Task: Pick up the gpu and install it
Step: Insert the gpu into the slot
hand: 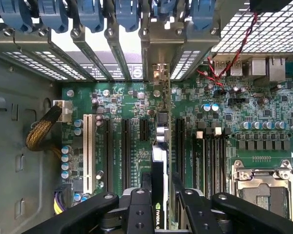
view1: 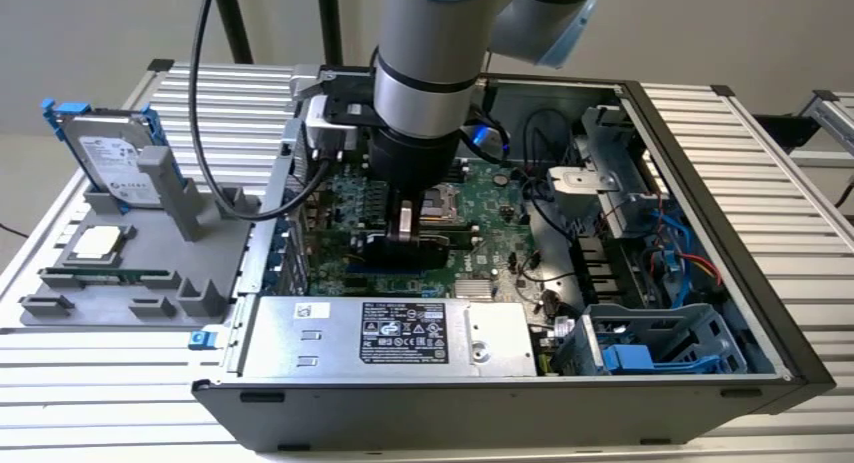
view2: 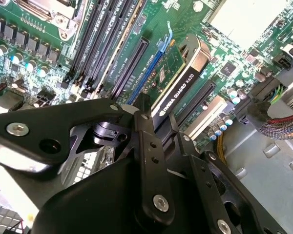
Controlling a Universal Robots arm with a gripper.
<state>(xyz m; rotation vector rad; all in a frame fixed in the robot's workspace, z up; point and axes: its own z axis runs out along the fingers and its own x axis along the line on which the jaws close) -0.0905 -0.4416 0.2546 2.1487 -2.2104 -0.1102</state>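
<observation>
The gripper (view1: 408,226) hung inside the open computer case (view1: 747,283), low over the green motherboard (view1: 494,253). Its two fingers (hand: 145,181) were closed onto the gpu (hand: 158,161), one on each face of the thin card, which stood on edge between them. In the second wrist view the card (view2: 178,80) reached out past the fingertips (view2: 143,101) over a long blue expansion slot (view2: 129,68), its black side facing the camera. In the first wrist view the card ran straight ahead of the fingers toward the row of rear bracket openings (hand: 158,68), with other slots (hand: 87,151) lying parallel beside it. Whether the card was fully seated could not be told. Well away from the fingers, outside the case, a gray tray (view1: 80,303) held a hard drive (view1: 114,158) standing upright.
</observation>
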